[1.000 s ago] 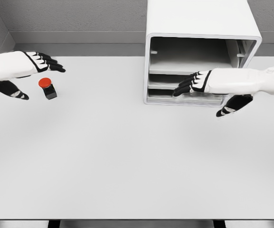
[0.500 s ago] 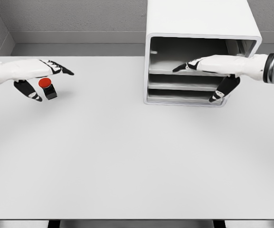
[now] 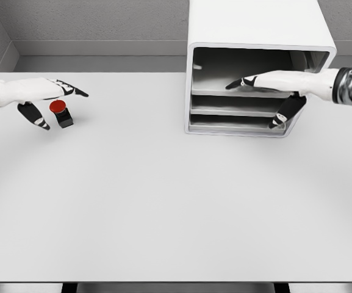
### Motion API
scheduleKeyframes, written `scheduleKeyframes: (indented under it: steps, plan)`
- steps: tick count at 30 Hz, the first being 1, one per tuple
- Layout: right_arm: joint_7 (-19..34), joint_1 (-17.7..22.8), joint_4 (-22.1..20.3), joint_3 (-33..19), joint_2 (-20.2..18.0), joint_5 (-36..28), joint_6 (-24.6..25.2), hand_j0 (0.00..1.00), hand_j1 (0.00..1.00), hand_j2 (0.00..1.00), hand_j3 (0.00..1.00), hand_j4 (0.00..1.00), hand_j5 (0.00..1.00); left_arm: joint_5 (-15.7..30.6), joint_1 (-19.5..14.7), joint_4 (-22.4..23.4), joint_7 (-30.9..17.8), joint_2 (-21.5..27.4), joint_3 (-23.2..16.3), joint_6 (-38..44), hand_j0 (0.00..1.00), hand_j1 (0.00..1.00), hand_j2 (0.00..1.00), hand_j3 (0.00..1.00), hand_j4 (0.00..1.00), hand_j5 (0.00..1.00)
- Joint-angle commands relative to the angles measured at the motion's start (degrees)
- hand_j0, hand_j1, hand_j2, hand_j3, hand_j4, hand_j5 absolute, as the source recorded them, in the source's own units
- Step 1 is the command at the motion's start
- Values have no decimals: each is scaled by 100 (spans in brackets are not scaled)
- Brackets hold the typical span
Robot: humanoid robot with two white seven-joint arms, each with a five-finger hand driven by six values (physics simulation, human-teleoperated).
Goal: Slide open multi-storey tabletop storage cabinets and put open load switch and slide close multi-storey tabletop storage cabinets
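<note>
The load switch (image 3: pixel 60 113), a small black block with a red round button, stands on the white table at the far left. My left hand (image 3: pixel 49 102) hovers over and around it, fingers spread, thumb hanging just left of the switch; it holds nothing. The white multi-storey cabinet (image 3: pixel 255 36) stands at the back right with its front open, showing three grey shelves. My right hand (image 3: pixel 262 91) reaches in from the right across the cabinet's front at the top shelf, fingers stretched flat, thumb pointing down over the lower shelves.
The white table (image 3: pixel 163 201) runs wide in front of both hands. A grey wall stands behind the cabinet, and the table's near edge lies at the bottom of the view.
My right hand rose from the lower shelves to the top shelf and then drew slightly right. My left hand came lower and closer around the switch, then shifted a little left.
</note>
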Motion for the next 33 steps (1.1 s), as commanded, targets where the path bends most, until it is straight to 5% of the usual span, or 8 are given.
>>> scheduleKeyframes:
  steps: [1,15,26,33]
  plan:
    - [-2,0,79,-3,33,-11,7,100,100,100,100,100,100,2,0,205,16,-123,6,14,100,100,100,100,100,100]
    - [-2,0,-202,111,86,235,-221,100,100,100,100,100,100,-279,-18,222,25,-264,-29,14,100,100,100,100,100,100]
    - [-2,0,-616,102,-81,217,-371,100,100,100,100,100,100,-358,-62,670,130,-404,-29,14,93,93,93,93,93,93]
    - [-2,26,-642,85,-292,156,-1056,100,100,100,100,100,100,-367,-141,837,148,-413,-29,14,89,89,89,89,89,89]
